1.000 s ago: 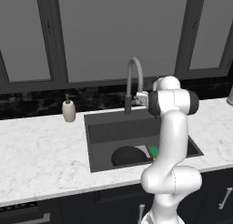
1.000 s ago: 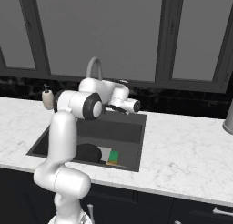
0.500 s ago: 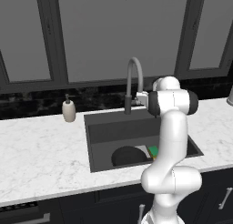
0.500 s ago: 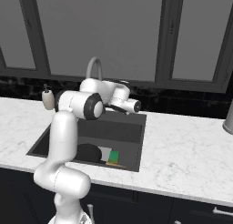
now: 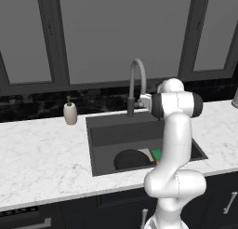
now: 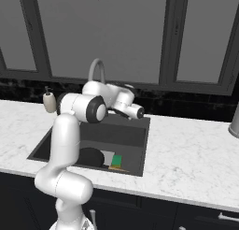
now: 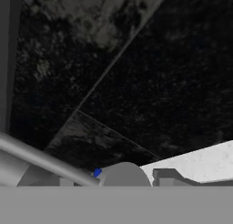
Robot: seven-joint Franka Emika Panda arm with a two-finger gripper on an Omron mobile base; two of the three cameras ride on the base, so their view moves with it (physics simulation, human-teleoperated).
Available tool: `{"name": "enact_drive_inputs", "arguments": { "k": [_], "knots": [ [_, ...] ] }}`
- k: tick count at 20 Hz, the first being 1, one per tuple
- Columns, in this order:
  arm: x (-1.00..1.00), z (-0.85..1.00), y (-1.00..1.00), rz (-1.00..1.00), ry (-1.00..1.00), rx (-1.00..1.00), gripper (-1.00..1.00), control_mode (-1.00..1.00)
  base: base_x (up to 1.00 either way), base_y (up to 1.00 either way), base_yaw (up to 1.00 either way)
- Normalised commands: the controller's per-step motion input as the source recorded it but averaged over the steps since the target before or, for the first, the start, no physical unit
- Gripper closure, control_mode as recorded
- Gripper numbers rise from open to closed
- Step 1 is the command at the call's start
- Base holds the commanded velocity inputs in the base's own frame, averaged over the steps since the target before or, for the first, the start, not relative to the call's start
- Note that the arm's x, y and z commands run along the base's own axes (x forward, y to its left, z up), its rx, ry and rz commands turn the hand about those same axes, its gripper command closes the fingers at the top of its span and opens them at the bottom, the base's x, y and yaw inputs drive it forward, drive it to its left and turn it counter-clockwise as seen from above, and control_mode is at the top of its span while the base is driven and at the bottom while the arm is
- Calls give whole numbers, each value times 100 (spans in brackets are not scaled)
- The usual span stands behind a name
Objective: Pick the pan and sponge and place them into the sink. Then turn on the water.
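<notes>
Pan (image 5: 131, 158), sponge (image 5: 156, 154) in sink (image 5: 100, 135)

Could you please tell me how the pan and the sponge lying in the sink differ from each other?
The pan is round and matte black, while the sponge is rectangular, with a green face and a yellow layer. The pan is much the larger; the sponge is small beside it. The pan lies left of the sponge in both base views. Both rest at the near end of the sink, close together.
</notes>
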Motion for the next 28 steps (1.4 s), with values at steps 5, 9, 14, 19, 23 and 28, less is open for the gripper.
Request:
{"name": "enact_drive_inputs", "arguments": {
  "k": [5, 9, 14, 19, 23, 28],
  "knots": [
    [10, 0, 0, -12, 4, 28, 100, -100, 0, 0, 0],
    [18, 0, -2, -10, 12, 28, 100, -100, 0, 0, 0],
    [14, 0, -8, -5, 14, 23, 100, -100, 0, 0, 0],
    [3, 0, -4, 0, 5, 9, 100, -100, 0, 0, 0],
    [0, 0, 0, 0, 0, 0, 100, -100, 0, 0, 0],
    [0, 0, 0, 0, 0, 0, 100, -100, 0, 0, 0]
  ]
}}
